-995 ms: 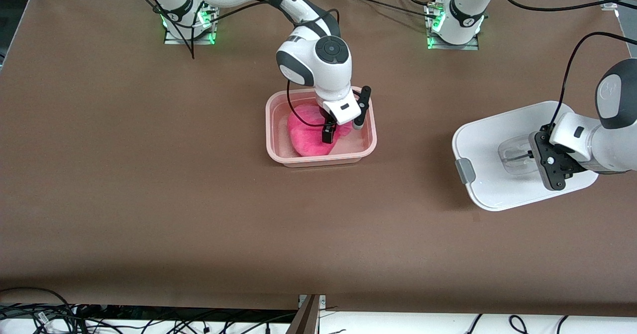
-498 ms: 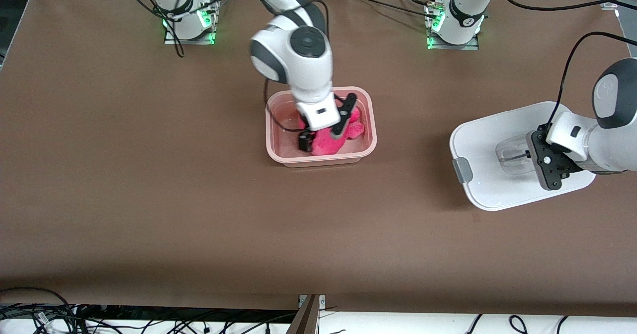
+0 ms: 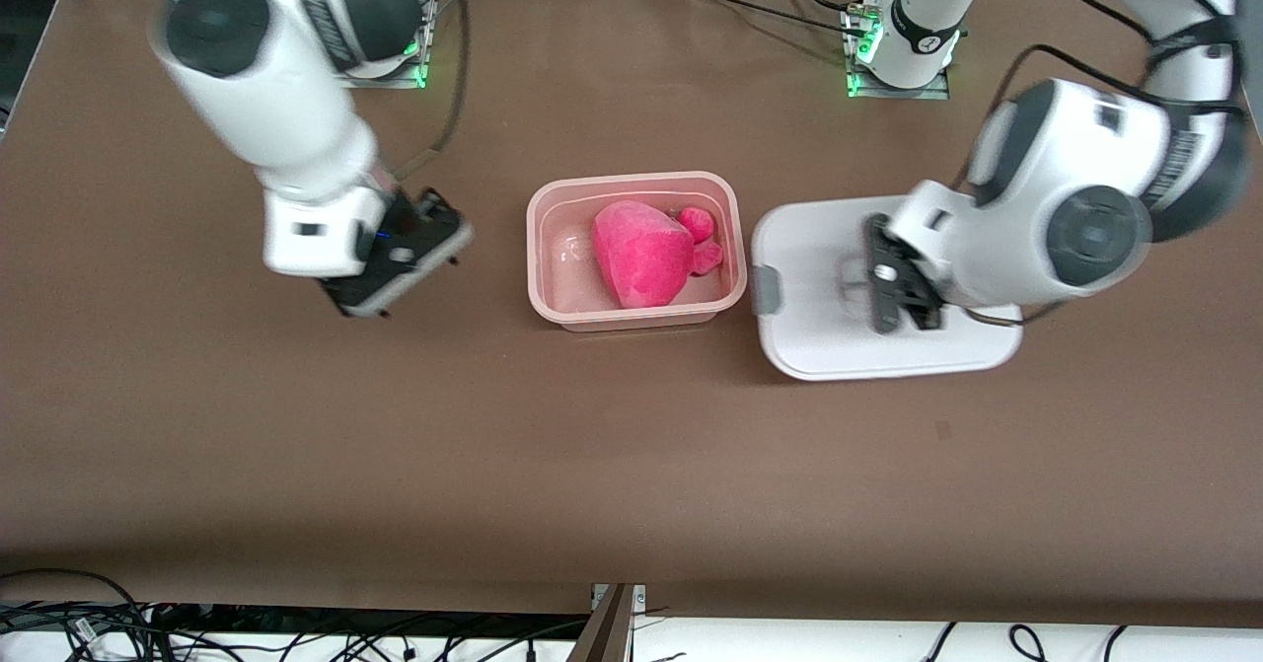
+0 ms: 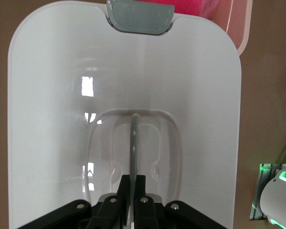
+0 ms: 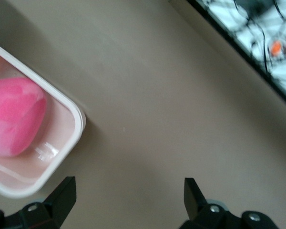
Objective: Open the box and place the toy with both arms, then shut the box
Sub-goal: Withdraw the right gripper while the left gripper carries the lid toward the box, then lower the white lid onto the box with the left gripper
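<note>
A brown tabletop (image 3: 631, 465) seen from a high camera facing two white robot arms.

Toward the right arm's end, the right end effector (image 3: 395, 265) hangs over bare tabletop beside the box, its black fingers (image 5: 62, 195) spread wide apart and holding nothing.

At the middle sits the box (image 3: 636, 319), a translucent pinkish tub with rounded corners, its top uncovered. Inside it lies the toy (image 3: 641, 262), a bright pink plush blob; its small pink nubs point toward the left arm's end. The toy fills much of the tub, with bare tub floor showing on the side toward the right arm.

Toward the left arm's end, the white lid (image 3: 819, 336) is up off the tabletop just beside the box, its grey clip (image 3: 765, 290) facing the tub. The left end effector (image 3: 893, 287) is clamped on the lid's clear recessed centre handle (image 4: 133, 143), fingers pressed together on the thin handle blade.
</note>
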Controlling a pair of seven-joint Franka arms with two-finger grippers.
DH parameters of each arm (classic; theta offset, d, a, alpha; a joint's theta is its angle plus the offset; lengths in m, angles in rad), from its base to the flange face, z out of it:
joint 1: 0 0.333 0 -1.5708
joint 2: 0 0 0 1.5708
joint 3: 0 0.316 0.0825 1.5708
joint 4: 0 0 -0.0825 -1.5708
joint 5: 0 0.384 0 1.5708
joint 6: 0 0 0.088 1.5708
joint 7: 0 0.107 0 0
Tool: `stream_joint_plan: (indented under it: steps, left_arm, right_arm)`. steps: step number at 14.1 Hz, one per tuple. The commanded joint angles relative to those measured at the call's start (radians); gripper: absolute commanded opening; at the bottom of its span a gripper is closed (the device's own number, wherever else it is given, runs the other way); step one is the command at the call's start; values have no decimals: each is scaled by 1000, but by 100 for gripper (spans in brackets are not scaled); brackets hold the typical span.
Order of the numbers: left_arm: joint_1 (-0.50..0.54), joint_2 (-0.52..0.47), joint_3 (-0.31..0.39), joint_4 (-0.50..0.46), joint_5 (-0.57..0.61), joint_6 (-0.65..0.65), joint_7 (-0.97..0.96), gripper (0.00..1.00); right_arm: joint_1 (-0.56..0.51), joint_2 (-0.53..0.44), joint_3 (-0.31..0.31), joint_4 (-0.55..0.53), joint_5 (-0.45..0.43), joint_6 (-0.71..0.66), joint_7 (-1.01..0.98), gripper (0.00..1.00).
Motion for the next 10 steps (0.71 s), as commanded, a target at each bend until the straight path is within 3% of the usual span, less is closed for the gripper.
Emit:
stream_joint_plan:
  steps: [1, 3, 4, 6, 10]
  left_arm:
    - [-159, 2, 16, 18, -17, 24, -160, 0]
    - [-256, 8, 16, 18, -28, 66, -258, 0]
    - [-299, 17, 16, 16, -31, 84, -290, 0]
    - [-362, 31, 18, 13, -28, 122, -335, 0]
    - [-404, 84, 18, 10, -28, 245, -344, 0]
  right_arm:
    - [-22, -195, -115, -168, 87, -74, 16, 100]
    - [-22, -309, -184, -272, 92, -94, 22, 100]
    - [-24, -325, -209, -275, 94, -136, 47, 100]
    - [-22, -329, -258, -256, 95, -209, 62, 100]
    - [-24, -331, -309, -249, 92, -223, 61, 100]
